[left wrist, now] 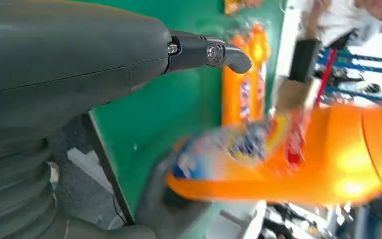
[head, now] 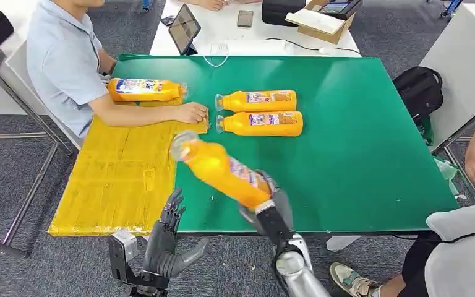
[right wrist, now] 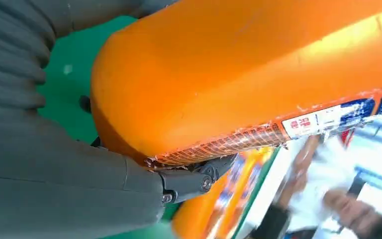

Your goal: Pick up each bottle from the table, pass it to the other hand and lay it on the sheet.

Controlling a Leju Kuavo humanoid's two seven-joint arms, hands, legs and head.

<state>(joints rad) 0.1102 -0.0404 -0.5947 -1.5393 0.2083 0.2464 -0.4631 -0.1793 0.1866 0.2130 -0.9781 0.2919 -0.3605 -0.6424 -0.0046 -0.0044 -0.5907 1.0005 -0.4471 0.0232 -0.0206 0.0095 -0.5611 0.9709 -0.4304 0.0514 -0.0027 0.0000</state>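
My right hand (head: 271,209) grips the base of an orange bottle (head: 219,166) and holds it tilted above the green table (head: 359,154), cap toward the yellow sheet (head: 117,173). The same bottle (right wrist: 238,64) presses against my right hand's fingers (right wrist: 184,184), and it appears blurred as the held bottle (left wrist: 288,159) in the left wrist view. My left hand (head: 168,238) stands open at the table's near edge, fingers up, just left of the bottle; its thumb (left wrist: 209,52) holds nothing. Two more bottles (head: 256,101) (head: 261,123) lie side by side mid-table. Another bottle (head: 145,90) lies at the sheet's far end.
A seated person in a light blue shirt (head: 62,59) rests a hand (head: 192,112) on the sheet's far right corner. Another person (head: 470,247) sits at the right. A white table (head: 247,34) behind carries a tablet, phone and box. A black bag (head: 419,90) lies right.
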